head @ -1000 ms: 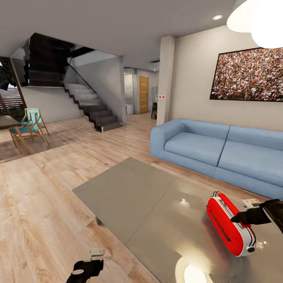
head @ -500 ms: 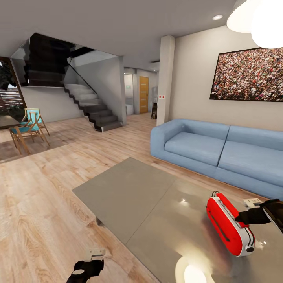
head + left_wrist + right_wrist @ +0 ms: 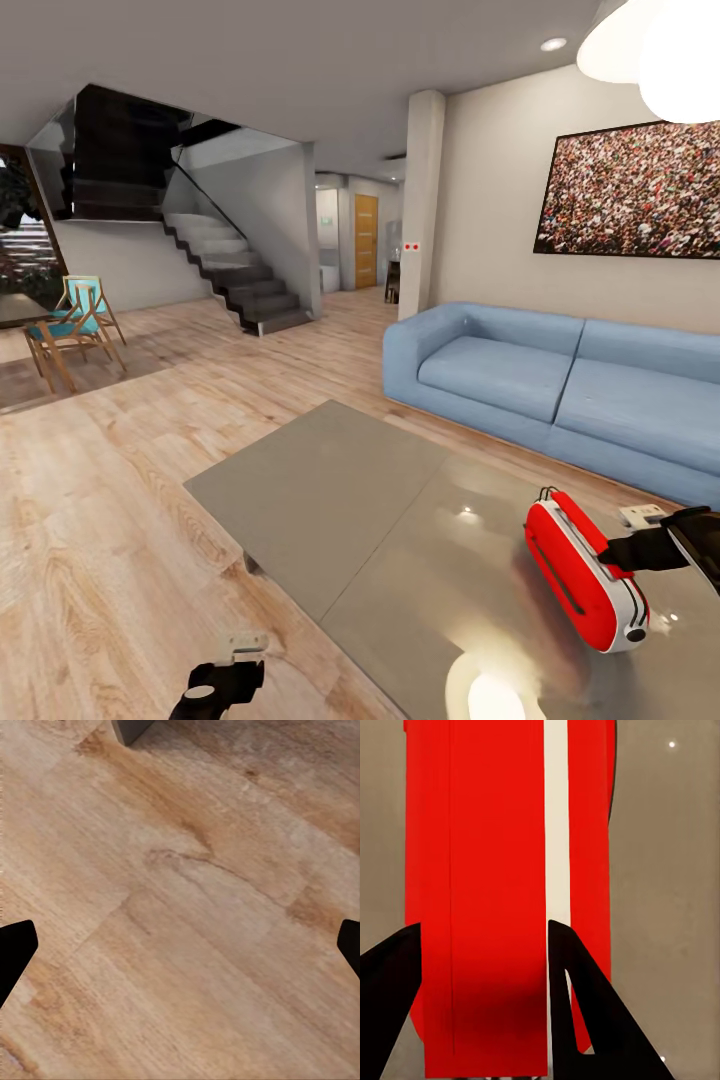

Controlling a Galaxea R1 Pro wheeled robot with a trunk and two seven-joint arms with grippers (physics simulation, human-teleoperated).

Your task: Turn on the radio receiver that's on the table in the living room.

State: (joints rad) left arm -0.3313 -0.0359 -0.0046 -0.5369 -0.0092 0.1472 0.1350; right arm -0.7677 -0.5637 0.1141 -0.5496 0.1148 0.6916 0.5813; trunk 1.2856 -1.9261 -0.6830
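Note:
The red radio receiver [image 3: 580, 580] with white trim stands upright on the right part of the glossy grey coffee table [image 3: 340, 500]. Its thin handle points toward the blue sofa. My right gripper [image 3: 612, 552] comes in from the right, its tip touching the radio's upper side. In the right wrist view the gripper [image 3: 484, 926] is closed on the radio's red top handle, with one dark finger on each side. My left gripper [image 3: 225, 680] hangs low, left of the table, over the wood floor. It is open [image 3: 187, 930].
A long blue sofa [image 3: 560, 385] stands behind the table under the crowd picture [image 3: 630, 190]. A white pendant lamp [image 3: 650, 45] hangs at the upper right. Stairs [image 3: 225, 265] and a turquoise wooden chair [image 3: 75, 325] are far off on the left.
The right gripper's tip has shifted a little to the right along the radio, and the radio has nudged very slightly. The left arm has stayed still.

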